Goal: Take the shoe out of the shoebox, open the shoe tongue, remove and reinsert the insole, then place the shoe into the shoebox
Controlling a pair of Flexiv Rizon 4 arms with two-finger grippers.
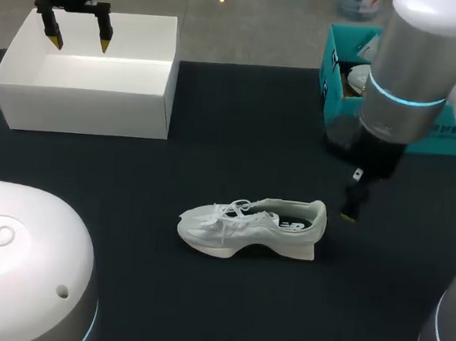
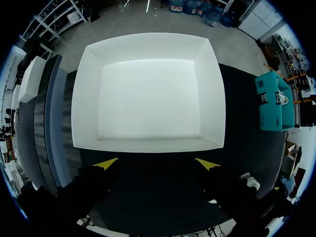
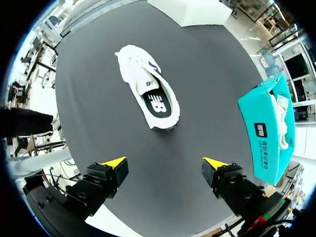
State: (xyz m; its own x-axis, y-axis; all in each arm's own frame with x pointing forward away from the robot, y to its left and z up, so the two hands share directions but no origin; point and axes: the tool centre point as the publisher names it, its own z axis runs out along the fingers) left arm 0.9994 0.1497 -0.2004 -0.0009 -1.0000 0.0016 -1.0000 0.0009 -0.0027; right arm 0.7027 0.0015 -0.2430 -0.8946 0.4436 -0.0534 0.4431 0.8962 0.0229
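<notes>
A white sneaker (image 1: 251,225) lies on its sole in the middle of the dark table, toe to the left, with the black insole (image 3: 158,104) showing inside. The white shoebox (image 1: 85,80) stands empty at the back left. My left gripper (image 1: 80,43) hangs open above the shoebox (image 2: 148,98), nothing between its yellow tips. Just right of the heel, my right gripper (image 1: 349,215) hovers; in the right wrist view the gripper (image 3: 165,163) is open and the sneaker (image 3: 148,94) lies ahead of it, apart from the fingers.
A teal box (image 1: 392,89) holding another shoe stands at the back right, behind my right arm. The same teal box (image 3: 269,128) lies beside the right gripper in the right wrist view. The dark table (image 1: 213,153) shows bare between shoebox and sneaker.
</notes>
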